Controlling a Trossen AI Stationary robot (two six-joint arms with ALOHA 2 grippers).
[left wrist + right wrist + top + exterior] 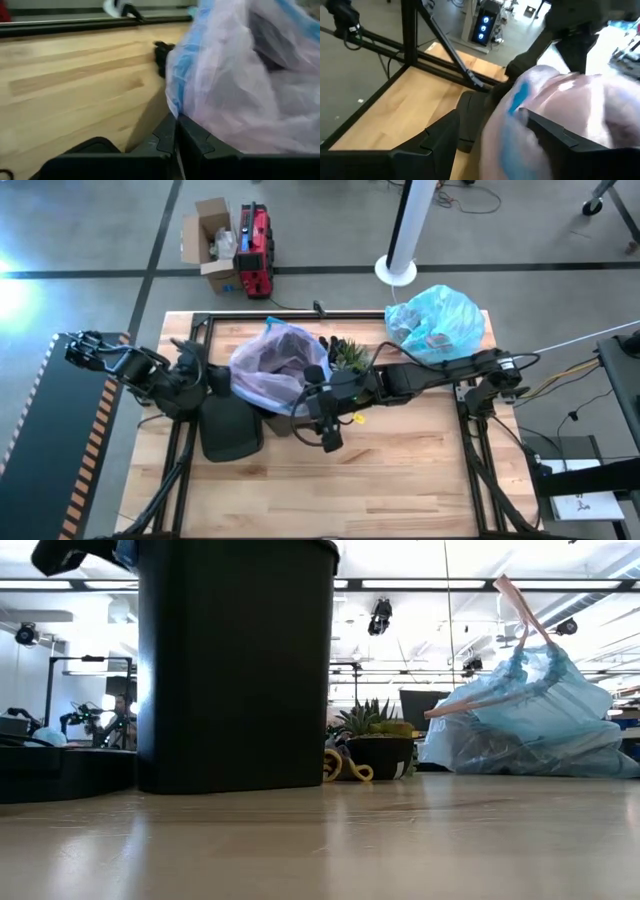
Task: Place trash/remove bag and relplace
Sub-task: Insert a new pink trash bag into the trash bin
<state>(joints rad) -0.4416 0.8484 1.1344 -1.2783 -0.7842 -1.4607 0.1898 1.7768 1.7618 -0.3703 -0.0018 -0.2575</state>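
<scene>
1. Progress, judged from how things lie: old blue-teal bag [437, 323] sits tied off at the far right of the table [400, 480], well apart from the black bin [235, 660]. In the low view it looks full, its pink drawstring standing up. So the trash-in and bag-out steps look done.
2. Trash: no loose litter visible on the wood in the high view; some dark lumps show through the blue-teal plastic, presumably the trash, can't confirm.
3. Left to do, by my read: seat the replacement, a pinkish-lilac liner [278, 362] with a blue band. It billows over the bin mouth near table centre, but whether its rim is folded over the bin's edge all round I can't tell.
4. Bin lid [231, 428], dark, lies flat on the table beside the bin, near side. May need refitting later; a guess.
5. Left gripper [176, 131]: fingers fully closed, tips together, right against the lilac liner's lower edge. Whether any film is pinched btwn them can't be made out.
6. Right gripper [492, 131]: jaws partly apart, 1 finger either side of a bulge of the lilac liner, on the bin's right side. Looks like a loose hold on the plastic.
7. Small potted plant [375, 735] stands just behind the bin, untouched.
</scene>
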